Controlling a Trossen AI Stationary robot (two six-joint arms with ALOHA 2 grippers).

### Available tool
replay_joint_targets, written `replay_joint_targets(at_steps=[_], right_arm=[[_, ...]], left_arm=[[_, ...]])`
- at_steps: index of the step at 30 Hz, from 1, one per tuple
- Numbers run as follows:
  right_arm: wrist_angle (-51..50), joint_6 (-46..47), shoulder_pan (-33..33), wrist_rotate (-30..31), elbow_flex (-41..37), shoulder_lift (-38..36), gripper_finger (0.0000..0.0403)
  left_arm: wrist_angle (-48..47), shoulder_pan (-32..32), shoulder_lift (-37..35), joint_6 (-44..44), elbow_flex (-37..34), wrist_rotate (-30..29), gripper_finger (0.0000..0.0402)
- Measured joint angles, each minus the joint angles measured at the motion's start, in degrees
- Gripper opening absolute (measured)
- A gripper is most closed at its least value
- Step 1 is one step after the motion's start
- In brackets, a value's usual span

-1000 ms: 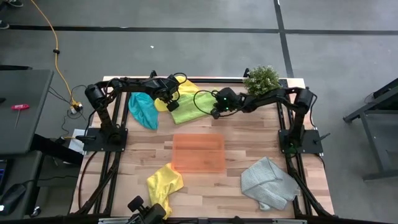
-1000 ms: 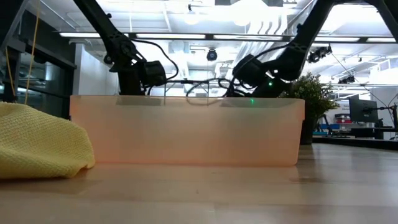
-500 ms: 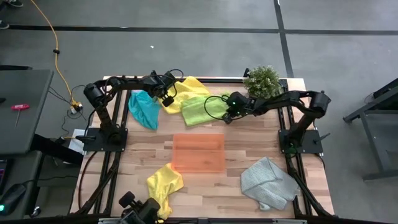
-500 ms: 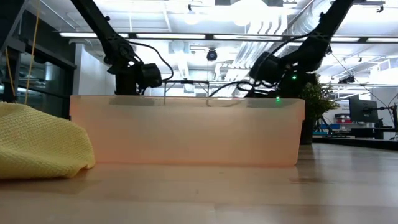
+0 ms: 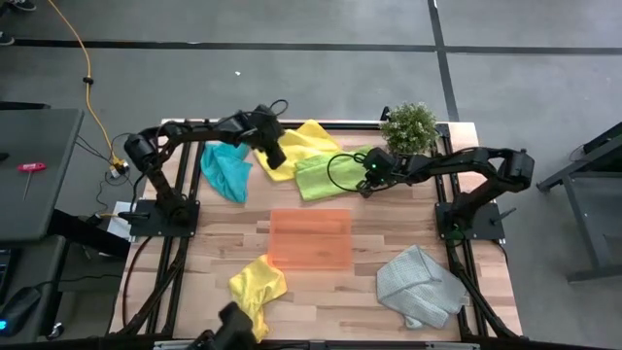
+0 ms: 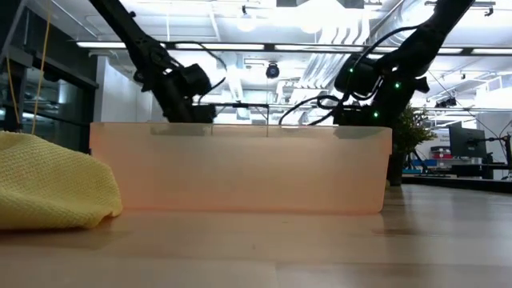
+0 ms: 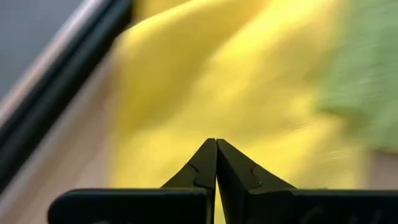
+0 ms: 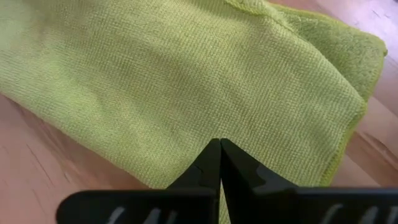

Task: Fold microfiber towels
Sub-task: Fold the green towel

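Observation:
A lime green towel [image 5: 328, 175] lies at the far middle of the table, its left part lapping over a yellow towel [image 5: 299, 142]. My right gripper [image 5: 368, 181] is shut at the lime towel's right end [image 8: 267, 93]. Over the yellow towel's left part [image 7: 249, 93] my left gripper [image 5: 276, 156] is shut, with nothing visible between its fingertips. A teal towel [image 5: 225, 170] lies bunched at the far left. In the low view the tray wall hides both grippers' fingertips. My left gripper's shut fingertips [image 7: 205, 163] point down at the yellow towel; I cannot tell whether they touch it. My right gripper has its shut fingertips [image 8: 231, 163] at the lime towel's end nearest that arm, slanting down from the table's right. The fingers hide the edge itself. The towel lies flat on the table.
An orange translucent tray [image 5: 309, 239] sits mid-table and fills the low view [image 6: 240, 168]. A second yellow towel [image 5: 257, 286] lies crumpled near left, a grey towel [image 5: 420, 284] near right. A potted plant [image 5: 408, 124] stands at the far edge, close to my right arm.
My right gripper has moved toward the table's right edge and the lime green towel has slid along with it, uncovering more of the yellow towel. My left gripper has turned its wrist and tipped over the yellow towel, shifting only slightly toward the right.

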Motion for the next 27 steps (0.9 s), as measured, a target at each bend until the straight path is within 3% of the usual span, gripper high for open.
replay_joint_targets(at_steps=[6,11,16,24,27], right_arm=[[0.2,0.6,0.0,-1.0,0.0,0.0,0.0000],[-0.5,1.0,0.0,-1.7,0.1,0.0,0.0000],[-7.3,1.4,0.0,-1.7,0.2,0.0,0.0000],[-3.4,4.2,0.0,-1.3,-4.5,-0.9,0.0000],[-3.8,5.0,0.0,-1.4,-5.0,-2.0,0.0000]], left_arm=[[5.1,-5.4,4.6,1.1,0.0,1.1,0.0000],[7.9,-7.7,7.5,0.6,0.0,-4.7,0.0000],[4.0,-6.0,7.3,1.0,0.1,-12.4,0.0000],[1.4,-0.8,7.0,0.5,0.1,-10.5,0.0000],[1.2,-0.4,7.0,0.5,0.1,-13.1,0.0000]])
